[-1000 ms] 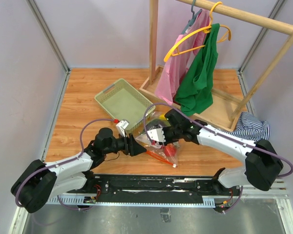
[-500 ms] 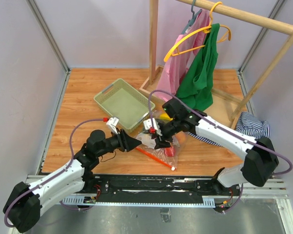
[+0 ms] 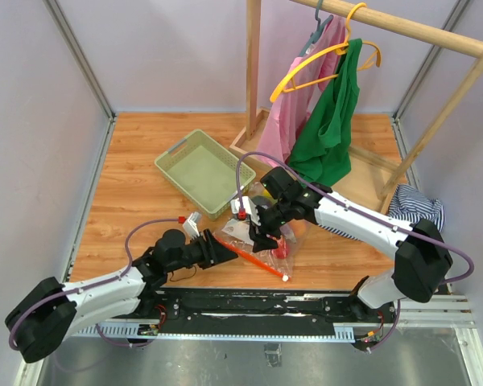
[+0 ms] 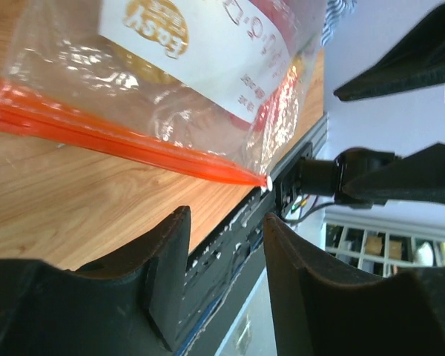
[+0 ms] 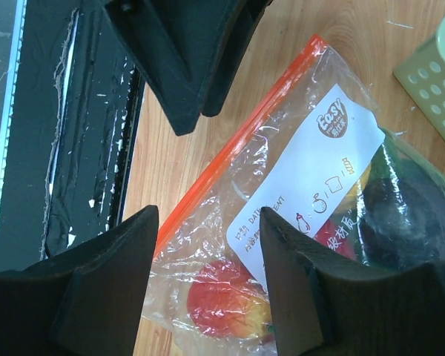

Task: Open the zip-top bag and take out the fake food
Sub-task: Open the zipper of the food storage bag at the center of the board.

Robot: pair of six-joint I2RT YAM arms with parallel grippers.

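Note:
The zip-top bag [image 3: 262,241] lies flat on the wooden table, its orange zip strip [image 3: 253,259] facing the near edge. Fake food shows through the plastic: a red-yellow fruit [image 5: 222,305] and a dark purple piece [image 5: 404,215] beside the white label [image 5: 311,170]. My left gripper [image 3: 227,252] is low at the strip's left end, open, with nothing between its fingers [image 4: 170,259]; the strip [image 4: 126,144] runs just beyond them. My right gripper [image 5: 208,274] hovers open over the bag's near part, its fingertips astride the fruit without gripping it.
A pale green slotted basket [image 3: 201,170] stands behind the bag. At the back right a wooden rack [image 3: 253,80] holds pink and green garments [image 3: 330,129]. A striped cloth [image 3: 414,207] lies at the right. The black rail [image 3: 249,301] runs along the table's near edge.
My right gripper has opened and moved left over the bag. My left gripper has dropped toward the near edge and its jaws have narrowed.

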